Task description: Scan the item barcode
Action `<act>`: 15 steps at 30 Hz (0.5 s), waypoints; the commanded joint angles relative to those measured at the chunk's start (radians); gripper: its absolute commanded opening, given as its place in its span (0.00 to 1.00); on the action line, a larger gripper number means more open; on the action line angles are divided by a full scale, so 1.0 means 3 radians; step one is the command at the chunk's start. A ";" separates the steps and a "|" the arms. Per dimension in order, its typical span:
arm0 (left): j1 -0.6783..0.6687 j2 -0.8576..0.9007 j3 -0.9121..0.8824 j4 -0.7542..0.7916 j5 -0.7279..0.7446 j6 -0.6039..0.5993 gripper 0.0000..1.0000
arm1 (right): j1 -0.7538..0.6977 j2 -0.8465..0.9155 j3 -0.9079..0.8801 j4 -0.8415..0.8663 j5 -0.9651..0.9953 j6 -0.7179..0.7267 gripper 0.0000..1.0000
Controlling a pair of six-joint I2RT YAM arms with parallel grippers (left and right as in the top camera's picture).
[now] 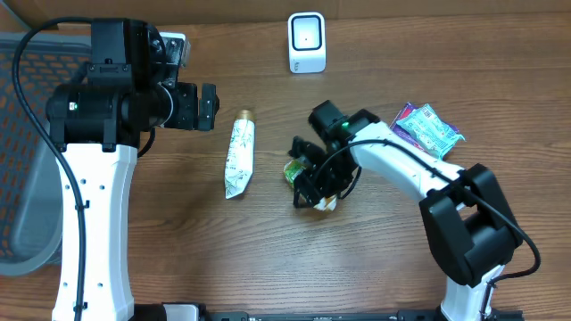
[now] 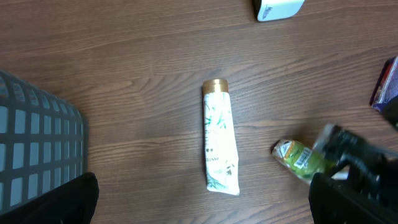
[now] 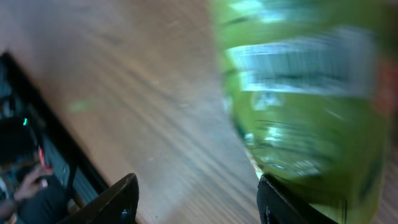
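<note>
A green packet [image 1: 292, 171] lies on the wooden table near the middle, and a barcode shows on the green packet [image 2: 297, 157] in the left wrist view. My right gripper [image 1: 306, 176] hovers low at its right end, jaws open. In the right wrist view the blurred green packet [image 3: 305, 99] fills the upper right, against the right finger [image 3: 283, 202]; bare table shows between the fingers of my right gripper [image 3: 199, 202]. The white scanner [image 1: 306, 42] stands at the back. My left gripper [image 1: 211, 107] hangs wide open and empty above the table, apart from the packet; in its own view the left gripper [image 2: 214, 208] frames the white tube.
A white tube with a gold cap [image 1: 239, 153] lies left of the packet; the same tube [image 2: 219, 137] shows below my left wrist. Colourful packets [image 1: 428, 129] lie at the right. A grey mesh basket [image 1: 22, 178] stands at the left edge.
</note>
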 commanded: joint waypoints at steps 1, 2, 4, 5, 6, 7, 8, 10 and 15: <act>-0.0015 0.0010 0.0028 0.0005 0.0036 -0.0022 1.00 | -0.0234 -0.0275 0.0006 0.0053 0.0259 0.0221 0.63; -0.0014 0.0010 0.0028 0.0005 0.0036 -0.0022 1.00 | -0.0281 -0.0392 0.0006 0.0056 0.0296 0.0215 0.63; -0.0011 0.0010 0.0028 0.0005 0.0036 -0.0022 1.00 | -0.0350 -0.0562 0.0006 0.0043 0.0373 0.0215 0.66; -0.0011 0.0010 0.0028 0.0006 0.0036 -0.0022 1.00 | -0.0383 -0.0619 0.0006 0.0033 0.0394 0.0214 0.67; -0.0013 0.0010 0.0028 0.0006 0.0037 -0.0022 0.99 | -0.0423 -0.0664 0.0006 0.0019 0.0421 0.0200 0.68; -0.0013 0.0010 0.0028 0.0006 0.0036 -0.0022 0.99 | -0.0462 -0.0675 0.0005 0.0008 0.0437 0.0125 0.70; -0.0014 0.0010 0.0028 0.0004 0.0036 -0.0022 1.00 | -0.0496 -0.0671 0.0001 0.0000 0.0441 0.0023 0.72; -0.0015 0.0010 0.0028 0.0005 0.0037 -0.0022 1.00 | -0.0557 -0.0633 -0.0065 0.0079 0.0443 -0.0169 0.73; -0.0015 0.0010 0.0028 0.0005 0.0036 -0.0022 0.99 | -0.0665 -0.0512 -0.0289 0.0338 0.0359 -0.0755 0.73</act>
